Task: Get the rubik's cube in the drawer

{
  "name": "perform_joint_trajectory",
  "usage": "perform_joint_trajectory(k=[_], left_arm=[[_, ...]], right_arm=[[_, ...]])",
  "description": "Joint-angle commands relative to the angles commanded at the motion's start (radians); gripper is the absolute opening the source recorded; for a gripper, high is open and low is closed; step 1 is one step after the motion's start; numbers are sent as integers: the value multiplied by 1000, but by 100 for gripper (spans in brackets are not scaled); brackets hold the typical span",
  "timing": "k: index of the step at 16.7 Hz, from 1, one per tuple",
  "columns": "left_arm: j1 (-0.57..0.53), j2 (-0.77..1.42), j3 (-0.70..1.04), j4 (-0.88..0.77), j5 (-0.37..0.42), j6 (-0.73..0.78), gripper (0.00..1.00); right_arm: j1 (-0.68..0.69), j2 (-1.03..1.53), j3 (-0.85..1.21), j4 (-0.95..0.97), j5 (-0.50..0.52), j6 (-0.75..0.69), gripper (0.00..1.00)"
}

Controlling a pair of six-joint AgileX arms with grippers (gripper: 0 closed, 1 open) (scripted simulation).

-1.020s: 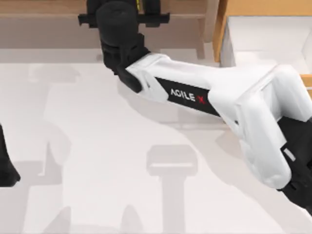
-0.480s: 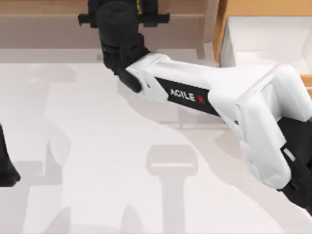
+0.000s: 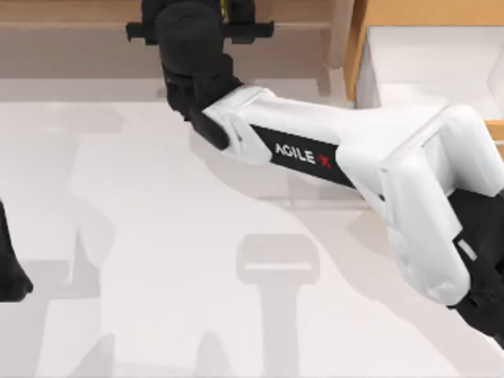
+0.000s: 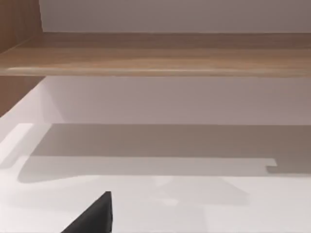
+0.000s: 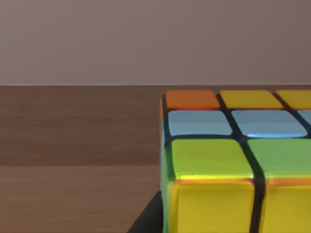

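Right wrist view: the rubik's cube (image 5: 233, 160) is seen close against the right gripper (image 3: 197, 27) over the brown shelf (image 5: 73, 145); finger state cannot be told.

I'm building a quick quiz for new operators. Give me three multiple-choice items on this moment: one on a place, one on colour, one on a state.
1. In the top view, where is the right tool?
A. over the brown shelf at the far edge
B. inside the drawer
C. at the table's near edge

2. Which tile colours show on the rubik's cube in the right wrist view?
A. all white
B. green, yellow, light blue, orange
C. purple and pink

3. How is the drawer?
A. shut
B. tipped on its side
C. open

Key: 1 A, the right tool reaches over the shelf. 2 B, the rubik's cube shows those tiles, with brown wood behind it. 3 C, the drawer shows its white inside from above. The left arm is parked at the table's left edge.
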Motion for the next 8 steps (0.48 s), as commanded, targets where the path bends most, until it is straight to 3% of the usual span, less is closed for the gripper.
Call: perform_joint_trajectory(k=[8], left_arm=[[0,0,0,0,0,0,100]], right_arm=[[4,-82,17,132,-88,-31,0]])
